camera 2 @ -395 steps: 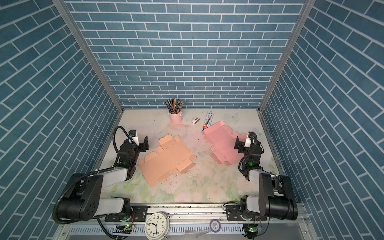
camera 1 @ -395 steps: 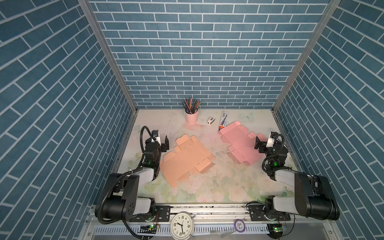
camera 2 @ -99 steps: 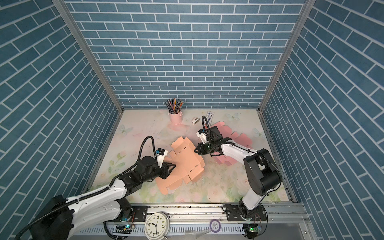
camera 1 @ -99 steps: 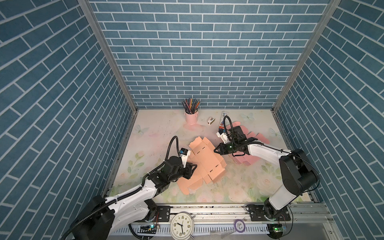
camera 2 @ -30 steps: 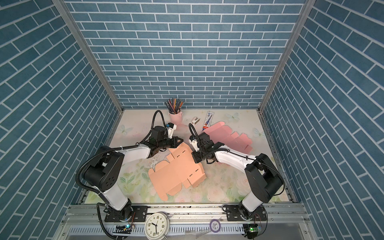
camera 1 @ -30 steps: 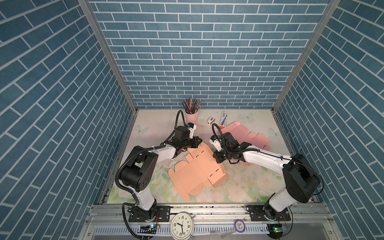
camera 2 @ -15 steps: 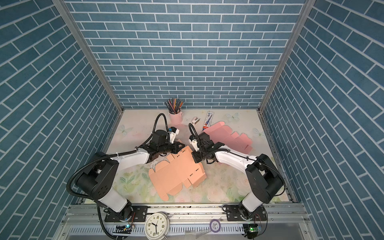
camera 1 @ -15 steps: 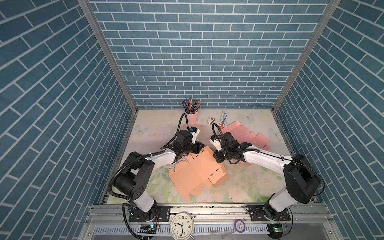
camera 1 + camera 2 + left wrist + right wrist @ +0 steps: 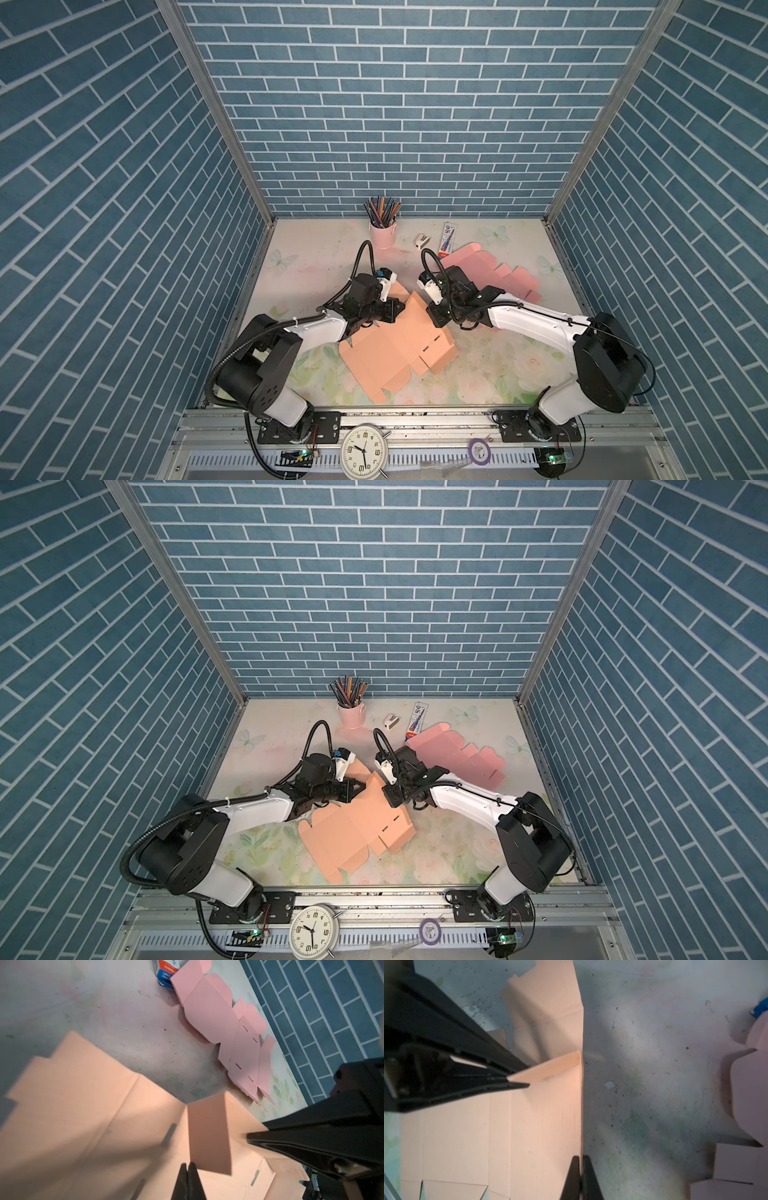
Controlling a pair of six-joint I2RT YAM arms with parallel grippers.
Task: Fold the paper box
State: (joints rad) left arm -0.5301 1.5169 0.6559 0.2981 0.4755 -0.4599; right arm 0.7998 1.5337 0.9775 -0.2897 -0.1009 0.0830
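The orange paper box (image 9: 390, 349) (image 9: 353, 829) lies mostly flat in the middle of the table. My left gripper (image 9: 401, 309) (image 9: 363, 787) is shut at its far left part. In the left wrist view its tips (image 9: 188, 1164) meet the foot of a small flap (image 9: 208, 1132) that stands up, and the flap's corner is between them. The same flap (image 9: 550, 1066) shows in the right wrist view. My right gripper (image 9: 432, 322) (image 9: 388, 802) is shut on the box's far right edge, with a thin strip of card between its tips (image 9: 581, 1157).
A second, pink flat box blank (image 9: 490, 274) lies at the back right. Behind it are a toothpaste carton (image 9: 448, 237), a small white item (image 9: 422, 240) and a pink cup of pencils (image 9: 383, 235). A clock (image 9: 364, 453) sits on the front rail.
My left gripper has moved to the right and a little back, from beside the box's far corner onto the box at the raised flap. The right gripper has moved left to the box's edge.
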